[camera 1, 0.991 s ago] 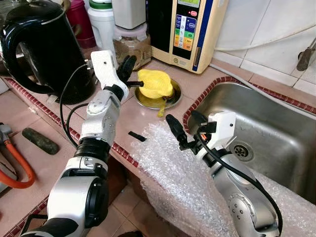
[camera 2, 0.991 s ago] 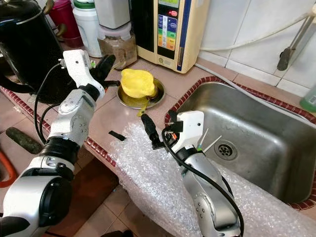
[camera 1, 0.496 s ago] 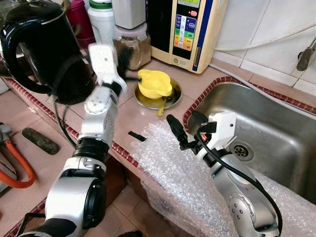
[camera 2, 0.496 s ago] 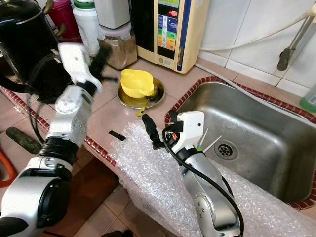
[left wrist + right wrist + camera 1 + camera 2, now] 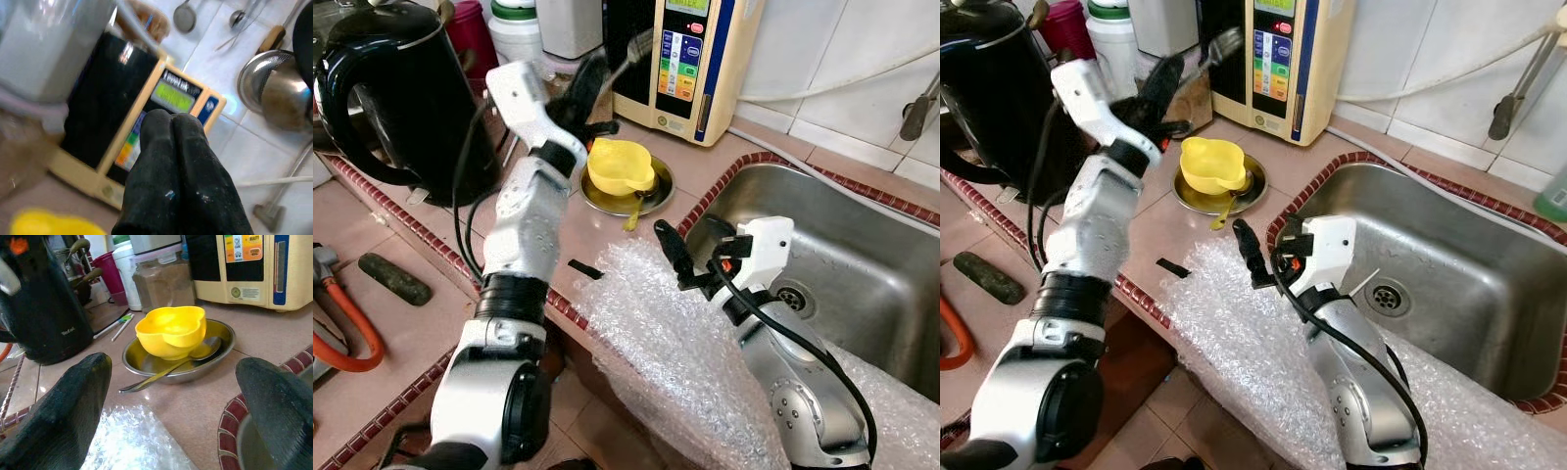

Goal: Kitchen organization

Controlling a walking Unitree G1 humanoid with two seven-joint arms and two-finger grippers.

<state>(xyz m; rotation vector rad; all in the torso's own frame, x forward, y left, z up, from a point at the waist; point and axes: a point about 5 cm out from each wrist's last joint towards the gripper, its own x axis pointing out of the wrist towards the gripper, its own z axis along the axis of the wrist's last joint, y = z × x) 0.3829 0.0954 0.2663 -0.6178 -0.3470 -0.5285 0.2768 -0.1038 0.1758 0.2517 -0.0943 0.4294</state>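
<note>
- Yellow bowl (image 5: pixel 620 166) sits upright in a steel dish (image 5: pixel 658 190) on the bench (image 5: pixel 578 230).
- Left hand (image 5: pixel 1167 88), fingers pressed together on a metal utensil, hangs above it.
- Right hand (image 5: pixel 171 396) spread wide, empty, near the sink (image 5: pixel 862 264).

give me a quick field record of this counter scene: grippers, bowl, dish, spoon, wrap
left gripper: shut, raised above the counter by the water machine
right gripper: open, low, facing the bowl
yellow bowl: upright in the steel dish
spoon: in the dish, handle over its rim
bubble wrap: draped over the counter edge
</note>
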